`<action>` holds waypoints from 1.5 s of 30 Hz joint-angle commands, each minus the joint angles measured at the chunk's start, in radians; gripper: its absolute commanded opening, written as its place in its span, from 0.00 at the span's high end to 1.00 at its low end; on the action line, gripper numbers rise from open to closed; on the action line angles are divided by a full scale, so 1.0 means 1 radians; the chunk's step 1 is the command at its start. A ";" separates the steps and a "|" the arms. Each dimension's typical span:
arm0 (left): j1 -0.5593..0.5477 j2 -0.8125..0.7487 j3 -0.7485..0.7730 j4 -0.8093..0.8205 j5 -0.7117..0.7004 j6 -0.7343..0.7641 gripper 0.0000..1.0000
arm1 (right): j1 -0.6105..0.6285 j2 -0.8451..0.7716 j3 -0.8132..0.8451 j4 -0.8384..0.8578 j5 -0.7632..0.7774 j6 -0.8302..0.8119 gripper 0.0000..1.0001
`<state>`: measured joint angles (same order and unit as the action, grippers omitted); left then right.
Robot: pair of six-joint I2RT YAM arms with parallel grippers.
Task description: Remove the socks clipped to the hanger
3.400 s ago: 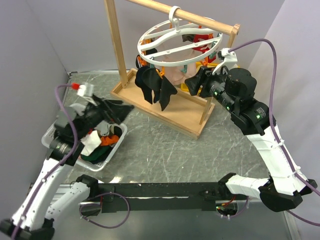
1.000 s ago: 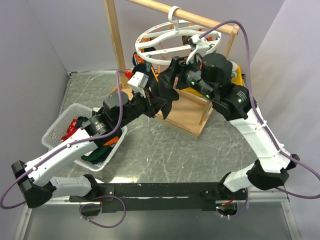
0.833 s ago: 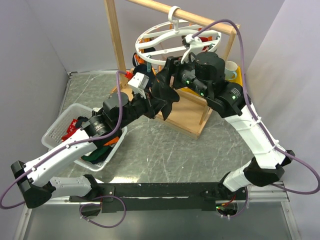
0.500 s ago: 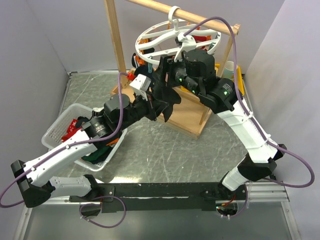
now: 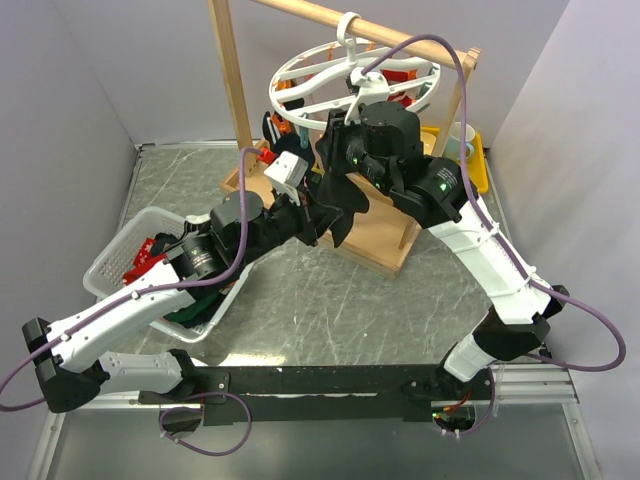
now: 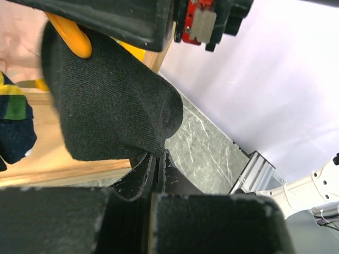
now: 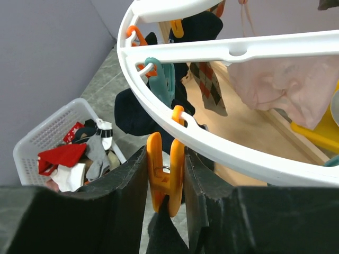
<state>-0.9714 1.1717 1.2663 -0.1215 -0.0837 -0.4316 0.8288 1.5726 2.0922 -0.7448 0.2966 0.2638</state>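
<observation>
- Slippage is the first worry. The right gripper (image 7: 165, 157) is pinched around the orange clip (image 7: 159, 172) on the ring of the hanger (image 7: 228, 151). If its fingers sit off the clip's squeeze end, the clip may not open and could twist out sideways.
- The left gripper (image 6: 157, 165) is clamped on the lower edge of the black sock (image 6: 106, 106), which hangs from that clip under the ring. It has only a thin fold, so a pull before the clip opens would likely stretch the sock or strip it from the fingers.
- A hard downward tug could tilt the hanger or swing it on the wooden rack (image 5: 226, 80), since it hangs by one hook (image 5: 347, 28).
- Both grippers work close together beneath the ring, so a careless move could knock them together or snag the other socks (image 7: 206, 84).
- The basket (image 5: 113, 262) lies well to the left, and a loose grip could drop the sock short of it.
</observation>
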 commanded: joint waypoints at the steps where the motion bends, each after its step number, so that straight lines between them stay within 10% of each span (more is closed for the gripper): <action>1: -0.009 0.011 0.042 -0.007 0.033 -0.002 0.99 | 0.006 -0.028 0.009 0.027 0.027 -0.024 0.70; 9: -0.010 -0.038 -0.037 -0.119 0.019 -0.044 0.99 | 0.001 -0.071 -0.044 0.048 0.045 -0.031 0.71; 24: 0.114 -0.136 0.005 -0.590 -0.424 -0.064 0.99 | -0.079 -0.226 -0.211 0.079 0.036 -0.028 0.68; 37: 0.414 -0.360 -0.136 -0.602 -0.499 -0.078 0.99 | -0.218 -0.402 -0.425 0.157 -0.019 0.003 0.25; 45: 0.513 -0.354 -0.159 -0.708 -0.604 -0.144 0.99 | -0.250 -0.493 -0.503 0.230 -0.034 0.043 0.22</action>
<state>-0.4942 0.8127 1.1275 -0.8001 -0.6559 -0.5362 0.5858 1.1568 1.6440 -0.6216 0.2680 0.2695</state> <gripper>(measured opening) 0.029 0.774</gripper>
